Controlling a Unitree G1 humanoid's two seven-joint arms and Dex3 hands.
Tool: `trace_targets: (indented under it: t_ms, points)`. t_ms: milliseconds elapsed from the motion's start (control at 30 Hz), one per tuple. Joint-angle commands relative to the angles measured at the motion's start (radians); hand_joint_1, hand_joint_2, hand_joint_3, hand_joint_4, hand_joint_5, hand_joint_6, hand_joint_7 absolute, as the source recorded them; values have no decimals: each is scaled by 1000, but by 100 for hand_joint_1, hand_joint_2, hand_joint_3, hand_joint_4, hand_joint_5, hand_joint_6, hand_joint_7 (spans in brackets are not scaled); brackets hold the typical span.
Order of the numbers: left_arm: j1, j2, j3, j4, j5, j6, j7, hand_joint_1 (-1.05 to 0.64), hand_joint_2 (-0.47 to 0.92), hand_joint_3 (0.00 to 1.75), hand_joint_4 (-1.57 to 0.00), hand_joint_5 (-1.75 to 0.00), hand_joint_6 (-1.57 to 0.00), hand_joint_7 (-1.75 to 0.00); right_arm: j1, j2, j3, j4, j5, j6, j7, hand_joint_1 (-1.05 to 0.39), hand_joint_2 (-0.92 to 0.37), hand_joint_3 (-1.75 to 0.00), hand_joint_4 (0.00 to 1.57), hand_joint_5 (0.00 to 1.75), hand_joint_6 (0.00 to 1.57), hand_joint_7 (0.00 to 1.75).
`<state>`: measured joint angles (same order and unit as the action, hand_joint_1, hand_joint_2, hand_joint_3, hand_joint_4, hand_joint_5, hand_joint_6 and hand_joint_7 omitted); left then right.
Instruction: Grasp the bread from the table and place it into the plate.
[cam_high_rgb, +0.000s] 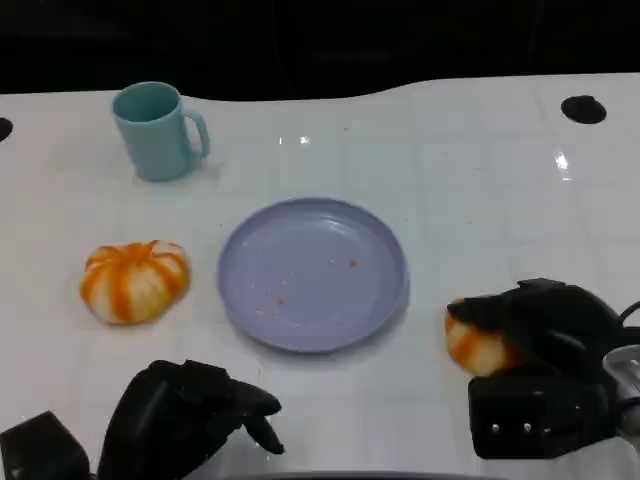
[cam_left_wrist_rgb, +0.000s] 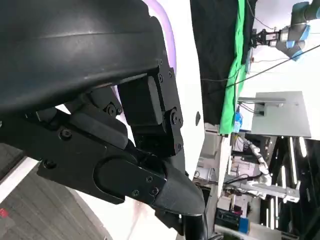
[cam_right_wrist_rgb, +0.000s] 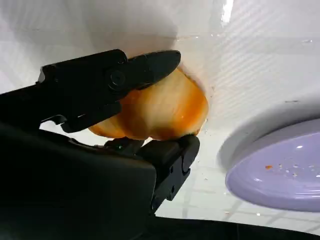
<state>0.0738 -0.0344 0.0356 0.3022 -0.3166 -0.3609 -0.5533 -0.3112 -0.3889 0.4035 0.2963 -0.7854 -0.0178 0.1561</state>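
An orange-and-white bread roll (cam_high_rgb: 476, 347) lies on the white table right of the lilac plate (cam_high_rgb: 312, 272). My right hand (cam_high_rgb: 535, 345) has its black fingers around that roll; in the right wrist view the fingers (cam_right_wrist_rgb: 125, 75) stand open on both sides of the bread (cam_right_wrist_rgb: 160, 107), with the plate's rim (cam_right_wrist_rgb: 280, 170) nearby. A second orange-striped bread roll (cam_high_rgb: 134, 281) sits left of the plate. My left hand (cam_high_rgb: 190, 415) hovers low at the front left with fingers curled in, holding nothing. The left wrist view shows its black fingers (cam_left_wrist_rgb: 135, 165) folded close.
A teal mug (cam_high_rgb: 155, 131) stands at the back left. A black round hole (cam_high_rgb: 583, 109) marks the table's far right. The plate holds several small crumbs. The table's dark far edge runs along the back.
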Motion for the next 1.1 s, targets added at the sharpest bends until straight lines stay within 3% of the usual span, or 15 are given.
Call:
trace_targets:
  t_ms: [33,133,200,300,400,500,600,667,700,733,900,933,1000,1033,1100]
  points:
    - [13,7,0,-15,2,4,11,-99,91,0,-118,-103,-156,-3,-9,11,6,28,21,45,38,-38,-92,-8,65,54,78,13]
    - [15,9,-2,-17,6,-1,12,-99,92,0,-118,-102,-156,-2,-18,17,2,46,46,45,43,-34,-92,-13,64,85,90,21]
    - [16,10,-4,-19,5,0,12,-99,92,0,-118,-102,-156,-2,-23,23,3,55,55,51,38,-32,-92,-17,64,92,94,26]
    - [17,12,-5,-20,7,-2,12,-98,92,0,-117,-102,-156,-2,-30,30,8,65,57,61,35,-30,-92,-23,68,82,96,30]
    - [20,11,-6,-25,9,1,17,-99,92,1,-117,-103,-156,-2,-48,21,33,97,32,32,7,-27,-92,-24,83,56,99,26]
    - [22,12,-8,-26,9,-2,17,-98,92,1,-117,-103,-156,-2,-64,15,52,137,13,-2,-38,-24,-92,-20,96,55,105,21]
    - [25,11,-9,-31,8,0,17,-98,92,1,-117,-103,-156,-2,-82,8,79,183,-30,-37,-122,-23,-92,-18,99,74,111,14]
    - [27,12,-10,-32,8,-1,17,-98,92,1,-117,-103,-155,-2,-96,2,105,222,-79,-62,-219,-20,-92,-16,87,134,122,18]
    - [28,12,-10,-33,7,-1,17,-98,92,1,-116,-103,-155,-2,-102,1,112,236,-92,-71,-251,-20,-92,-16,83,150,120,30]
    - [29,12,-10,-35,5,2,17,-98,92,1,-116,-103,-155,-2,-109,2,117,249,-106,-76,-295,-20,-92,-16,81,161,108,55]
    - [29,12,-10,-33,5,0,15,-98,92,1,-116,-103,-155,-2,-146,12,120,317,-120,-130,-461,-22,-91,-19,84,174,94,90]
    - [28,12,-10,-34,3,1,15,-98,92,1,-116,-103,-155,-2,-153,17,115,328,-119,-137,-487,-23,-90,-20,87,174,88,108]
    - [29,12,-10,-34,4,2,16,-98,92,1,-116,-103,-155,-2,-167,23,109,340,-115,-143,-521,-23,-89,-20,89,175,84,118]
    - [29,12,-10,-36,5,4,18,-98,92,1,-116,-103,-155,-2,-175,24,106,343,-115,-149,-540,-23,-89,-18,89,175,89,96]
    - [31,12,-10,-40,3,9,18,-98,92,1,-116,-103,-155,-2,-187,26,96,343,-104,-170,-576,-24,-91,-16,90,175,97,86]
